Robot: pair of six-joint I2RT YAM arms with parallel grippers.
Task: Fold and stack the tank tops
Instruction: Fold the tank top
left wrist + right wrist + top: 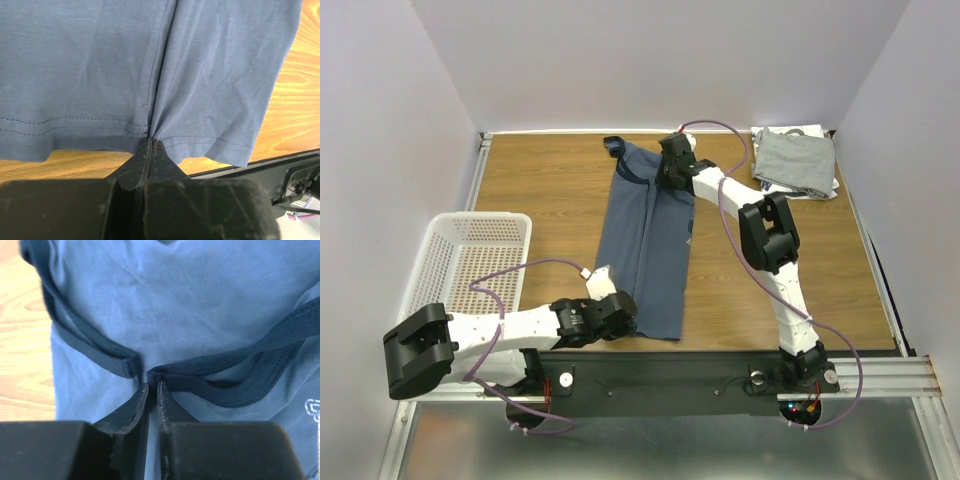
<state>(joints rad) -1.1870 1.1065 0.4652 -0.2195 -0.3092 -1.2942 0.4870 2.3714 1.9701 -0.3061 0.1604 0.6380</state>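
The slate-blue tank top (648, 250) lies lengthwise in the middle of the table, folded along its length. My left gripper (618, 315) is shut on its near hem, seen pinched in the left wrist view (151, 141). My right gripper (672, 160) is at its far end, shut on the navy strap trim (165, 375) in the right wrist view (152, 385). Pale lettering (312, 410) shows at the right edge of that view. A light grey tank top (795, 160) lies folded on a white one at the back right corner.
A white plastic mesh basket (470, 255) stands at the left side of the table. Walls close in the back and both sides. The black base rail (700, 375) runs along the near edge.
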